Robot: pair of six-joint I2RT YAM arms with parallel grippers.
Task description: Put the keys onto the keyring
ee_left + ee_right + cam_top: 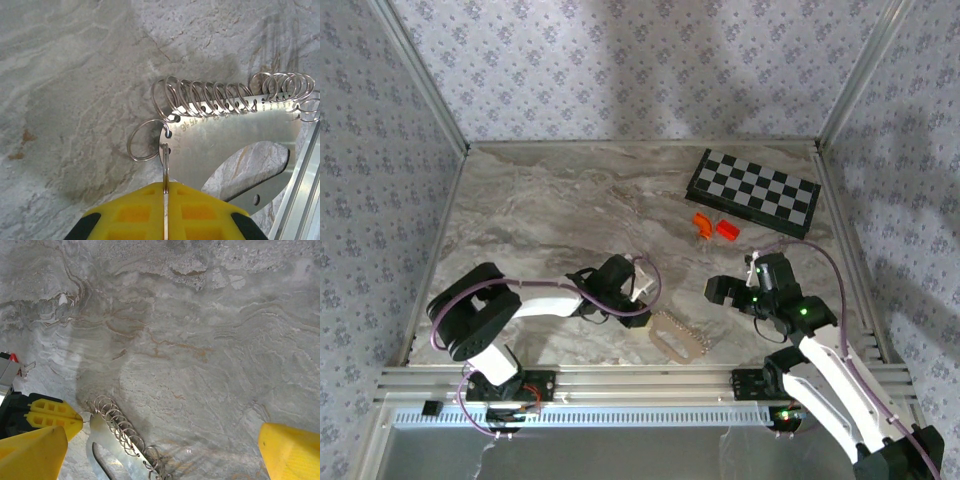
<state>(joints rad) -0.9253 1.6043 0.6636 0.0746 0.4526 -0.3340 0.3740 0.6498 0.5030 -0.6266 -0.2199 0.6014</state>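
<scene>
A folded checkerboard [753, 193] is lying at the marble table's [550, 210] far right, two orange-red blocks [726, 229] sitting just beside it.

Half-seen things
Half the wire ring [164, 160] is buried in the left gripper [165, 189]; the ringed metal plate [235, 127] runs off the right wrist view's bottom edge; orange-red pieces [726, 229] too small to name.

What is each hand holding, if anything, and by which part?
The left hand pinches one wire ring at the end of the keyring, by its rim. The right hand is open, holding nothing.
</scene>
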